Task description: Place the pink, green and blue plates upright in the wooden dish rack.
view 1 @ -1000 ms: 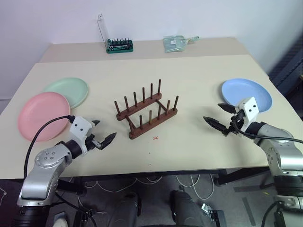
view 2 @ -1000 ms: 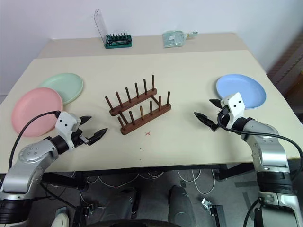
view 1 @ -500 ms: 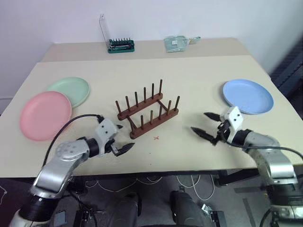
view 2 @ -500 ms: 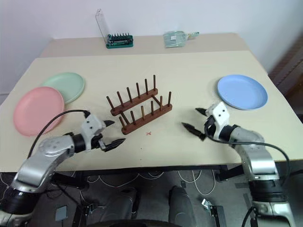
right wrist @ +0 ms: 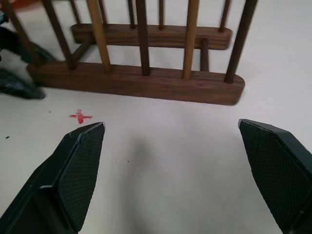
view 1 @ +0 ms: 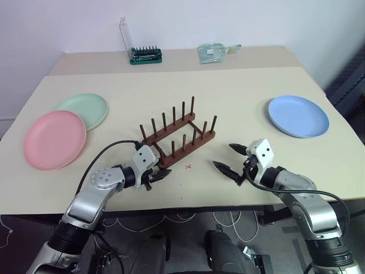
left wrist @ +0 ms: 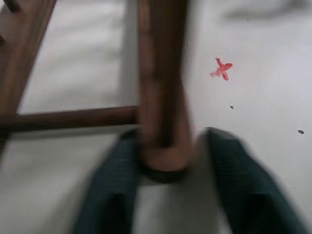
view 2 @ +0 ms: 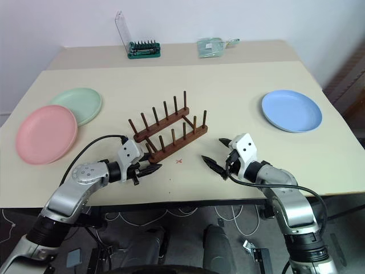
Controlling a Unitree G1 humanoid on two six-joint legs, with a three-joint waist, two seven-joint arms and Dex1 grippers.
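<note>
Beige tabletop (view 1: 239, 103) stretches out in front of the robot, with the wooden dish rack (view 1: 178, 137) standing empty at its middle. The pink plate (view 1: 54, 139) and green plate (view 1: 83, 110) lie flat and overlapping at the far left, and the blue plate (view 1: 298, 116) lies flat at the far right. The left gripper (view 1: 157, 176) sits low at the near end of the rack's front rail, its fingers (left wrist: 109, 195) narrowed to either side of the rail end; whether they actually press it I cannot tell. The right gripper (view 1: 234, 159) hovers with its jaws spread wide, facing the rack and near a small red cross (right wrist: 80, 116). If that left grip tightens or pulls, the light rack could skid or twist out of line.
</note>
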